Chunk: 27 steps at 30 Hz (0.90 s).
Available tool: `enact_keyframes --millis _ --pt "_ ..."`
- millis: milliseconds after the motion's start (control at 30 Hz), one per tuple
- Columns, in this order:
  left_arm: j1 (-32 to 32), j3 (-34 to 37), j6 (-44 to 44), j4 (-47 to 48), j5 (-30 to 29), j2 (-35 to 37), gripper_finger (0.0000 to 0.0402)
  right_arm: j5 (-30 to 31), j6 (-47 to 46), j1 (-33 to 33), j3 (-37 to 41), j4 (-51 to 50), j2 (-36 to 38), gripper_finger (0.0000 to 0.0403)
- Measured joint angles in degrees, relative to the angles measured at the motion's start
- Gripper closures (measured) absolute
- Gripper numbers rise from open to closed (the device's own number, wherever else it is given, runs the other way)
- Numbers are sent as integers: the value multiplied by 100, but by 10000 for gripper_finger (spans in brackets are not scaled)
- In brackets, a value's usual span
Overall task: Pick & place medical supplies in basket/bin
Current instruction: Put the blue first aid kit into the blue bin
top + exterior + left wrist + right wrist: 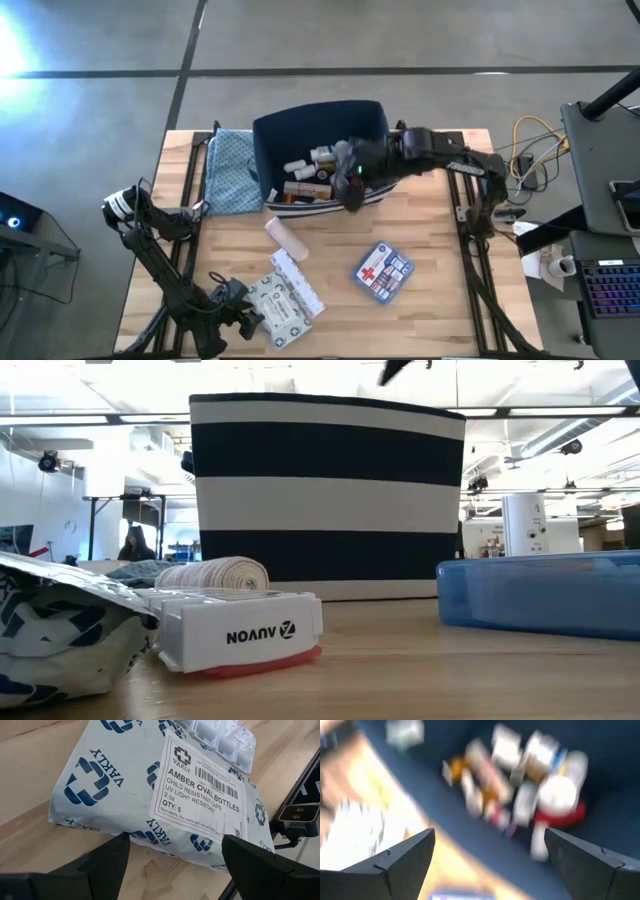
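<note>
Both grippers stood spread: right gripper (352,197) empty over the bin (270,135), left gripper (172,862) facing the printed packet (150,795), likely next.

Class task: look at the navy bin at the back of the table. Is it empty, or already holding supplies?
Holding supplies. From above, the navy bin contains several small bottles and boxes clustered on its floor.

The right arm reaches in from three o'clock toward the table's twelve o'clock side, its right gripper (352,190) with fingers spread wide and empty. The left gripper (243,318) sits low at seven o'clock, fingers parted
</note>
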State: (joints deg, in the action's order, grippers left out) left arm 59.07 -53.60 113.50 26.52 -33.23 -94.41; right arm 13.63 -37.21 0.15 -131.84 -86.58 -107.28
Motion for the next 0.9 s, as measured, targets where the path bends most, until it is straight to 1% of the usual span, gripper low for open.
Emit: enact_keyframes --millis 67,167,367,433,567,667,767,900 --pt "0 0 0 0 0 0 107 -190 -271 308 152 -393 4 35" --pt "-2 0 -1 7 -1 0 107 -475 -545 845 526 -287 74 35" --pt "-2 0 -6 119 1 28 107 -487 -1251 1816 988 -97 105 34" --pt "-2 2 -161 241 11 151 107 -600 -1534 2101 1220 66 103 34" --pt "54 2 -1112 240 15 768 107 -1096 -2137 2540 1708 507 103 34" --pt "68 2 -1958 341 17 1359 107 -1424 -2956 2797 2198 666 103 34" --pt "-5 2 -2666 497 -111 1930 107 -1501 -3770 3104 2730 646 94 34" --pt "-334 2 -3136 724 -450 2385 107 -1567 -4847 3525 3384 662 78 34"
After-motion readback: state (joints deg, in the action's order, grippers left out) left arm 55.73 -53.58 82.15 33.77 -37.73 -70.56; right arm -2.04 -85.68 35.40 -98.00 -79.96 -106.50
